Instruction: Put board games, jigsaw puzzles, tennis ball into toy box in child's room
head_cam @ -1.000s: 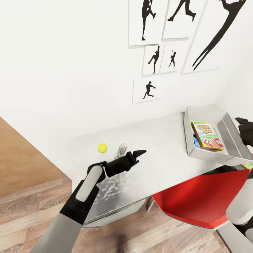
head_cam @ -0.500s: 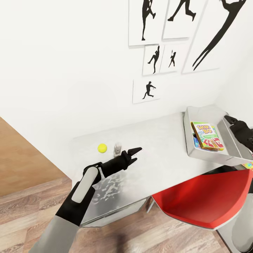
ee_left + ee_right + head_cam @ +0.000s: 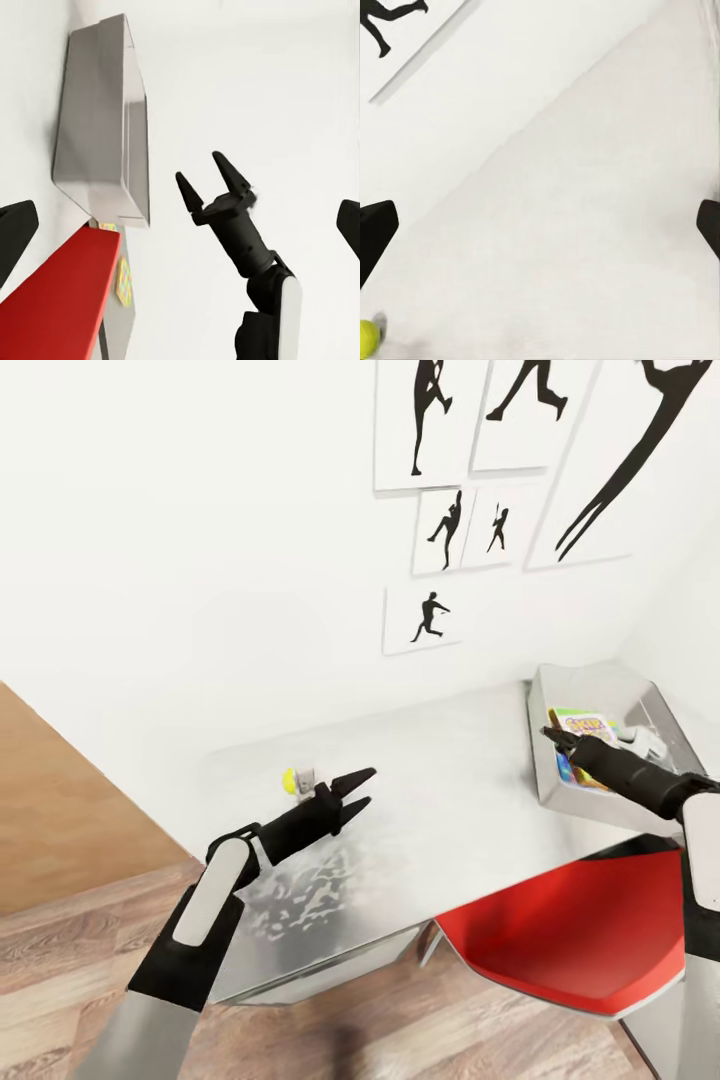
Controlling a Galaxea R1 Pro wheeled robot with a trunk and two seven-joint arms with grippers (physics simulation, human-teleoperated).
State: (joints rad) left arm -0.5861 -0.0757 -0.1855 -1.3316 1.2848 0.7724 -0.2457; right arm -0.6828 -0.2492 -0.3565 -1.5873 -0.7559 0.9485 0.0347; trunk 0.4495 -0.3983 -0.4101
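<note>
The left gripper (image 3: 357, 790), black with two pointed fingers, hangs over the long light grey top of the table (image 3: 450, 780) with its jaws spread apart and nothing between them. Just behind its wrist sits the small fuzzy yellow-green tennis ball (image 3: 289, 781), resting on the tabletop close to the white wall and partly hidden by a small grey fitting on the arm. In the right wrist view the same ball (image 3: 366, 339) lies alone on the pale surface.

Over on the other side, the right gripper (image 3: 553, 735) hovers above the shallow light grey toy box (image 3: 590, 685), which stands at the far right end of the table against the corner. In the left wrist view that gripper (image 3: 211, 177) shows its two fingers parted and empty, with the flaring grey wall of the box (image 3: 97, 127) just beside it. Inside the box lies a flat board game box with a yellow-green printed cover (image 3: 578, 722), partly covered by the right arm, with something blue beneath its edge.

A glossy red chair seat (image 3: 560, 935) is tucked under the table below the box, and black sports-silhouette pictures (image 3: 430, 615) hang on the wall above the wood-plank floor (image 3: 60, 960).
</note>
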